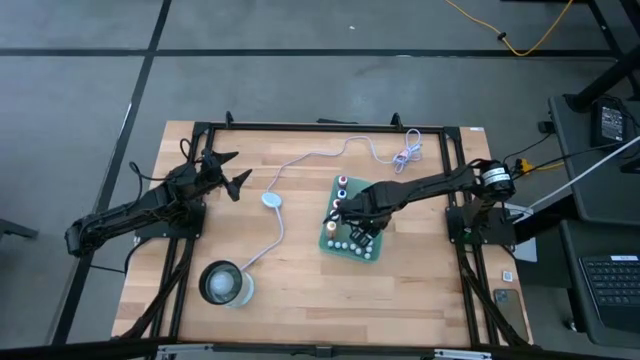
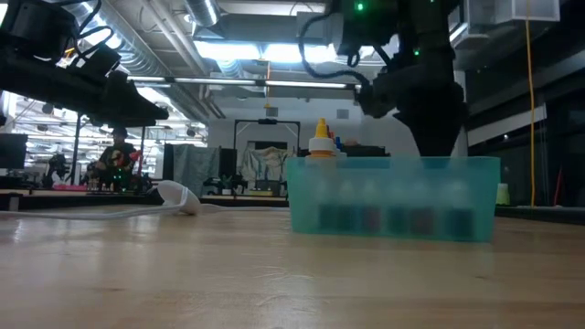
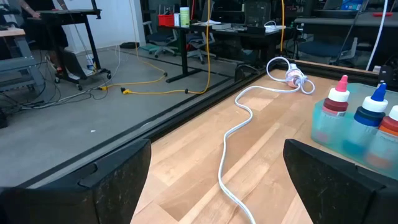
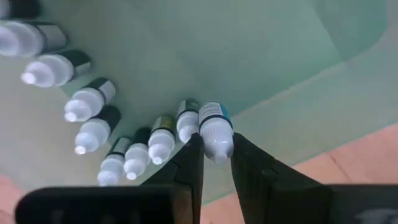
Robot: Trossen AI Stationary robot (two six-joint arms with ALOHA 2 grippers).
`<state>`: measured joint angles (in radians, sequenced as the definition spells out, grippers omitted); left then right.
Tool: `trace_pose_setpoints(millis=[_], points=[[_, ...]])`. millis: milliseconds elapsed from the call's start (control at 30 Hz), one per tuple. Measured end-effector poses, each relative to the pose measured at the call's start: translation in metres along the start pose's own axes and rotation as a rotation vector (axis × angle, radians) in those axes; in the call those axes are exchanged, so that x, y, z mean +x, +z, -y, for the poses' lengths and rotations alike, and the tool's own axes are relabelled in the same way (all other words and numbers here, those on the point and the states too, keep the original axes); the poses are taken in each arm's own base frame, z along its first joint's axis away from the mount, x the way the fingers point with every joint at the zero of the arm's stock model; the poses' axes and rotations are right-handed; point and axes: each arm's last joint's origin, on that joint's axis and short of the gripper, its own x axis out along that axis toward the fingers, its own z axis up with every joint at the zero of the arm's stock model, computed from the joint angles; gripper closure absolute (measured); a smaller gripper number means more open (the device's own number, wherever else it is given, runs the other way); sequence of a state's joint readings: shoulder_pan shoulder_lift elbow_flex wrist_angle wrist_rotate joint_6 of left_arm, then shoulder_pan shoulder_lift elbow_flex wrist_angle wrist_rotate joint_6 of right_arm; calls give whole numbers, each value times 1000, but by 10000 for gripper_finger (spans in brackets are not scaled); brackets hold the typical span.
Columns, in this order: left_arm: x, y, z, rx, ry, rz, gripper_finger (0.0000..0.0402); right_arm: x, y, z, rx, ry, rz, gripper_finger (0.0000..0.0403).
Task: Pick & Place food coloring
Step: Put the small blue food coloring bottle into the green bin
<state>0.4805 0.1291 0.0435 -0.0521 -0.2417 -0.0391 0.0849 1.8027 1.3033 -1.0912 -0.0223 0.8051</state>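
Observation:
A green tray (image 1: 333, 232) in the middle of the table holds several food coloring bottles. Some have coloured caps (image 1: 343, 182) along its left side, and a row of white-capped ones (image 4: 93, 134) stands along its near side. My right gripper (image 1: 359, 236) reaches down into the tray's near right part and is shut on one white-capped bottle with a blue label (image 4: 216, 127) at the end of that row. In the low view the tray wall (image 2: 393, 206) hides its fingertips. My left gripper (image 3: 217, 186) waits open at the table's far left, holding nothing. My right gripper pinches the bottle's white cap (image 4: 217, 142) between its two fingertips, coming from above and pointing down. The bottle stays upright under the fingers, beside its neighbour (image 4: 187, 124). I cannot tell whether its base stands on the tray floor or hangs just above it.
A pale-blue puck (image 1: 271, 200) on a white cable (image 1: 318, 153) lies left of the tray, and the cable's coiled end (image 1: 405, 157) is at the far side. A round clear glass container (image 1: 226, 283) stands near the front left. Bare wood lies between them.

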Motion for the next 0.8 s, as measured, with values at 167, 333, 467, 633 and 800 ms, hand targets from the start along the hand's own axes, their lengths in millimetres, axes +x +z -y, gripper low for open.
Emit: trace_pose_setpoints(millis=[167,333,467,633,800], points=[[0,0,0,0,0,0,41,10,1,5,5,7,-3,334],[0,0,0,0,0,0,41,20,3,9,0,17,3,330],[0,0,0,0,0,0,41,24,3,11,5,15,3,328],[0,0,0,0,0,0,41,29,3,11,1,18,5,330],[0,0,0,0,0,0,41,29,3,11,-2,30,-6,313]])
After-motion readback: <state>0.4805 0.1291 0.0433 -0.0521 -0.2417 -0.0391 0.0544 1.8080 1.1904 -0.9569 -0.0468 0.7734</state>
